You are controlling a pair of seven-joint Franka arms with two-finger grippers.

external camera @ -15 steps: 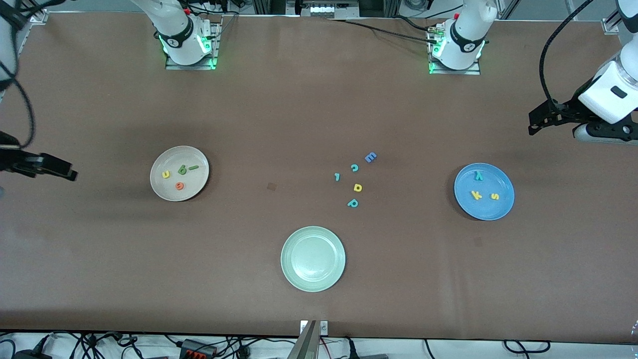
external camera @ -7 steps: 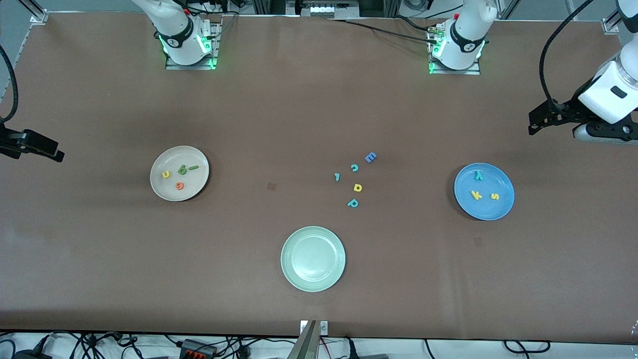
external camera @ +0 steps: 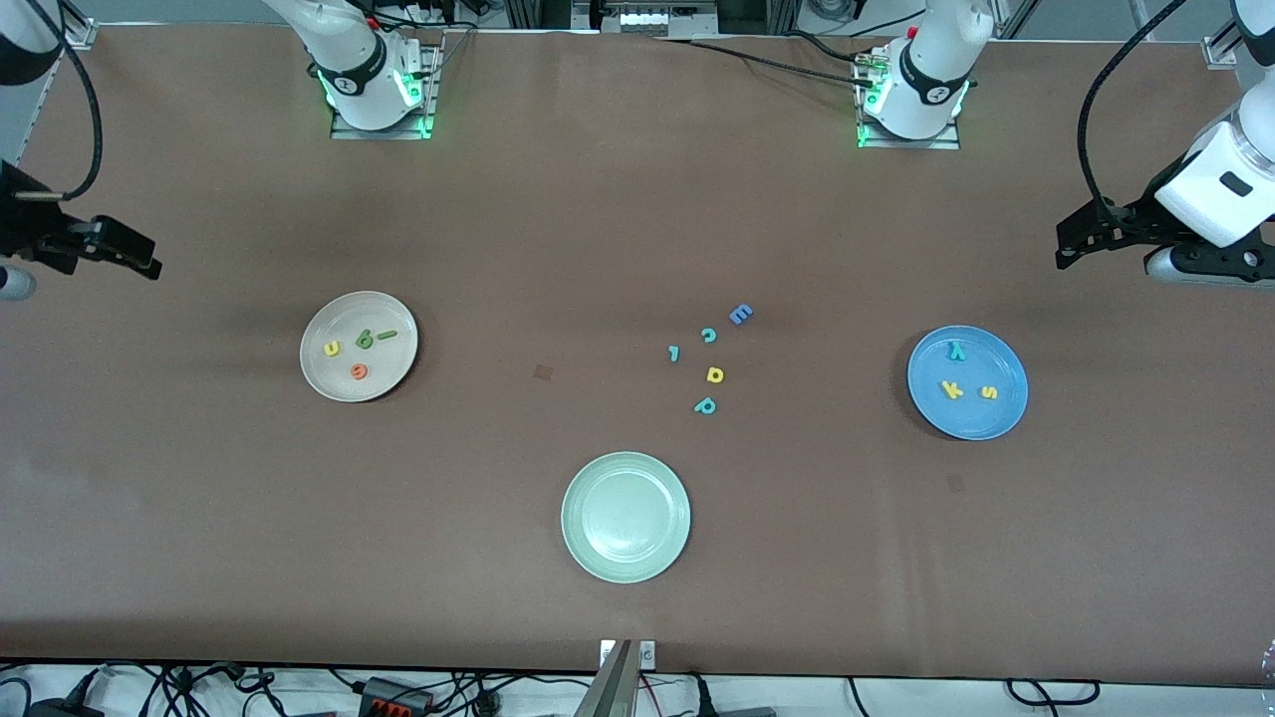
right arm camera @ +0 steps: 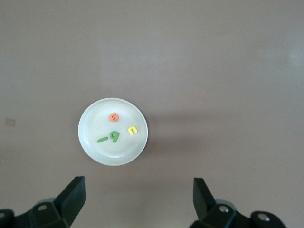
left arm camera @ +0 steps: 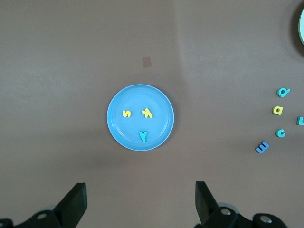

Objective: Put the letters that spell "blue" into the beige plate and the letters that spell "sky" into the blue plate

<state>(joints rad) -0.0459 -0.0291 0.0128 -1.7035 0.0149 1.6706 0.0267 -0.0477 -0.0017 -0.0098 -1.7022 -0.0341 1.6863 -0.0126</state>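
Letters are lying sorted in the front view. The beige plate (external camera: pixel 396 373) is sitting toward the right arm's end of the table, holding the yellow u (external camera: pixel 332 349), green b (external camera: pixel 365 340), dark green l (external camera: pixel 386 335) and orange e (external camera: pixel 359 371). The blue plate (external camera: pixel 921 403) is sitting toward the left arm's end, holding the teal y (external camera: pixel 957 350), yellow k (external camera: pixel 951 389) and yellow s (external camera: pixel 988 392). Between the plates, a blue E (external camera: pixel 740 315), teal c (external camera: pixel 708 336), a small teal letter (external camera: pixel 674 353), a yellow d-like letter (external camera: pixel 714 374) and teal p (external camera: pixel 705 405) are lying loose on the table (external camera: pixel 199 518). A pale green plate (external camera: pixel 573 543) is sitting nearer the camera than these. The right gripper (external camera: pixel 127 251) is hanging over the table's end, at about ten o'clock from the beige plate and well apart from it. The left gripper (external camera: pixel 1071 242) is hanging at about one o'clock from the blue plate, also well apart.

In the left wrist view, the left gripper (left arm camera: pixel 140 204) is standing wide and empty, its dark fingers (left arm camera: pixel 73 203) framing bare table. The blue plate (left arm camera: pixel 116 130) is lying at twelve o'clock from the gap, with the three letters inside.

In the right wrist view, the right gripper (right arm camera: pixel 138 202) is likewise standing wide, gripping nothing. The beige plate (right arm camera: pixel 90 142) is lying at about eleven o'clock from the gap, with its four letters inside.
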